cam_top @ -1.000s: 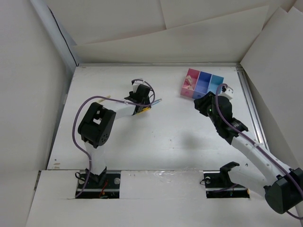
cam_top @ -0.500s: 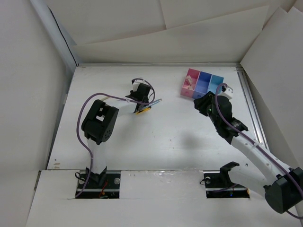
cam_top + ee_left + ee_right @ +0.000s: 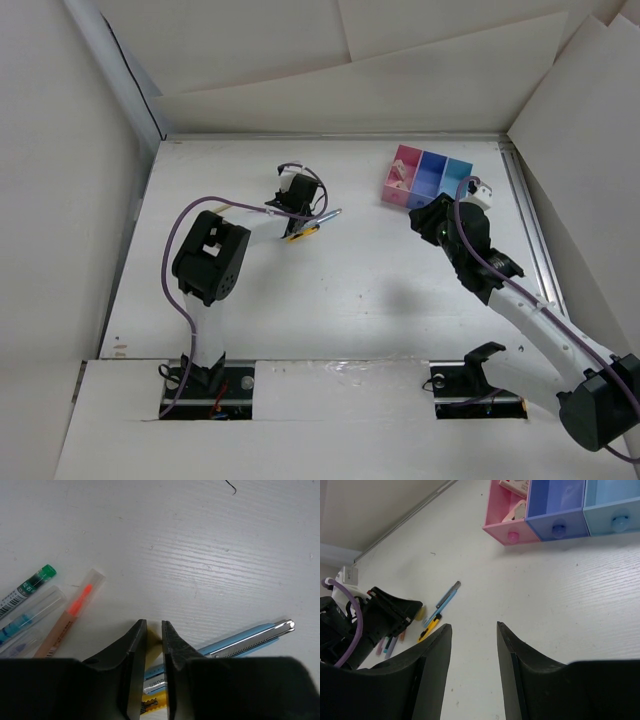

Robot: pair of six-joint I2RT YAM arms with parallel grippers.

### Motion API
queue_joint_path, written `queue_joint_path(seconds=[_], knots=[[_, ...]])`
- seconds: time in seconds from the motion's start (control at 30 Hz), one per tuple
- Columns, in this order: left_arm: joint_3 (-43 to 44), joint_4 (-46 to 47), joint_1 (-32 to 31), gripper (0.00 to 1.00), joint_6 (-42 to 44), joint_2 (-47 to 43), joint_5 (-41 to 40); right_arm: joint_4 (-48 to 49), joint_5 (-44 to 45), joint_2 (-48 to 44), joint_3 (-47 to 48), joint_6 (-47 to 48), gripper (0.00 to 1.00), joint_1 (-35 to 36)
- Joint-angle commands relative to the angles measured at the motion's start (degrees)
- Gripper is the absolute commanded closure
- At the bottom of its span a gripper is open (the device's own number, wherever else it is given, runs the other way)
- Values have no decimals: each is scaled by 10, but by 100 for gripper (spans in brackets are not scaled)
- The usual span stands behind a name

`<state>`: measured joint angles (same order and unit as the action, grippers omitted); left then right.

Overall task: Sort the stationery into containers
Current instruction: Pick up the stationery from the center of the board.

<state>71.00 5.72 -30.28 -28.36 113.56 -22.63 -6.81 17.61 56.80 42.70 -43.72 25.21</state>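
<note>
Fingers (image 3: 134, 655) of the left gripper (image 3: 154, 626) stand almost closed, two black matte prongs with only a slit between them. A pale yellow piece (image 3: 154, 639) fills that slit from side to side, held just above the pile. The right gripper (image 3: 472, 627) is spread wide with nothing between its two prongs, and hangs over bare table (image 3: 350, 290), which is white with a fine wood-like grain.

Three containers (image 3: 430, 175) sit joined in a row at the far right of the table. They are smooth square plastic: one pink bin (image 3: 512, 532), one dark-blue bin (image 3: 555, 522) and one light-blue bin (image 3: 612, 517), each with a round knob on its front wall. The right wrist view shows pale pieces (image 3: 517, 511) lying in the pink bin; the other two look bare as far as that view reaches.

The rest of the stationery lies under and beside the left gripper, well apart from the bins. The left wrist view shows one light-blue cutter (image 3: 240, 639) with a metal tip, one green-capped pen (image 3: 31, 585), one orange-tipped pencil (image 3: 70, 617) under a clear cap, and a clear-capped pen (image 3: 35, 612) beside it. One yellow cutter (image 3: 431, 626) shows whole only from the right wrist. The top view gives this pile as little more than a yellow and blue streak.
</note>
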Motion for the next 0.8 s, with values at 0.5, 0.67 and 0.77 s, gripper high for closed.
queue_joint_path(seconds=[0.5,0.67,0.77], knots=[[-26,-26,-1,63,22,-43,8,27,8,-1,25,7,53,10],[-26,-32,-1,61,22,-32,8,27,8,-6,25,7,53,10],[-26,-32,-1,61,22,-32,3,27,2,0,25,7,53,10]])
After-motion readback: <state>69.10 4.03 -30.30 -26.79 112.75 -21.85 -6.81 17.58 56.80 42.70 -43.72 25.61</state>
